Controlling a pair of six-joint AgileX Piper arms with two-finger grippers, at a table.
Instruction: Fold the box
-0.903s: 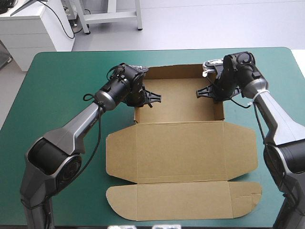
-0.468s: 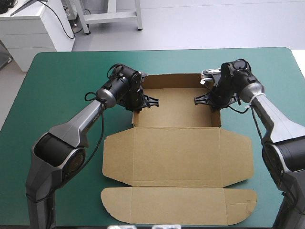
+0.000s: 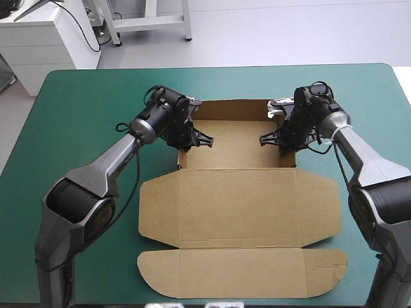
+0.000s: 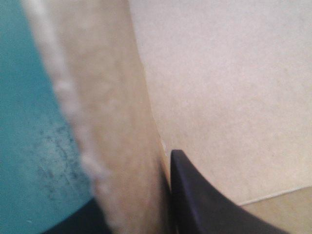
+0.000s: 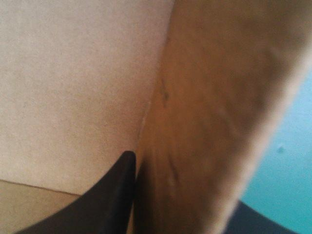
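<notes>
The brown box [image 3: 237, 205] is found at the middle of the teal-green cover [image 3: 83, 109], its tray toward the far edge, with the lid panel and the rounded tuck flap [image 3: 237, 273] lying flat toward the near edge. The left gripper [image 3: 191, 138] is loosening on the tray's left side wall [image 4: 117, 146], and the right gripper [image 3: 282, 140] on the right side wall [image 5: 204, 122]. In each wrist view one black finger [image 4: 195, 204] is seen inside the tray and the wall stands loosely between it and the other. Compared with just before, the whole sheet is noted to have been shifted slightly toward the table's left, and both grippers have been carried with it. Both walls are upright. It is judged that the side walls are being set and squared, while the lid remains unfolded.
</notes>
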